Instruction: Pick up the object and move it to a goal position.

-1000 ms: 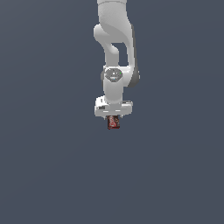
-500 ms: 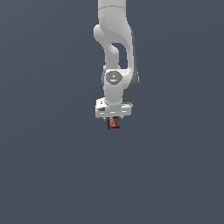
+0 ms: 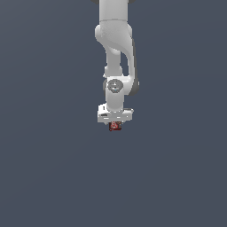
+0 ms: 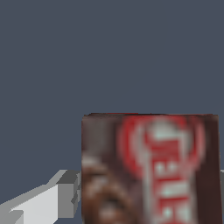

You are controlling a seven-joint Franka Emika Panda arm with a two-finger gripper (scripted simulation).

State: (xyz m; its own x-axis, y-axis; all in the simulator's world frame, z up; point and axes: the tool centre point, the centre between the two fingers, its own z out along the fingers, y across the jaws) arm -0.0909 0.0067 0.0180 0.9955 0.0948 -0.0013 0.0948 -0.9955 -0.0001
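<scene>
The object is a small dark-red box [image 3: 115, 126] with a brown face. It hangs just under the white gripper [image 3: 115, 124] in the exterior view, a little below the middle of the picture. The gripper is shut on the box, and most of the box is hidden by the hand. In the wrist view the box [image 4: 151, 170] fills much of the frame, with red and white print on a brown face. One light grey finger [image 4: 52, 201] presses against its side; the other finger is hidden by the box.
The white arm [image 3: 116, 53] comes down from the top of the exterior view. Around it only a plain dark grey-blue surface [image 3: 48, 177] shows. No goal marker shows in either view.
The arm and the gripper have moved down a little in the exterior view. The gripper has come down further over the box.
</scene>
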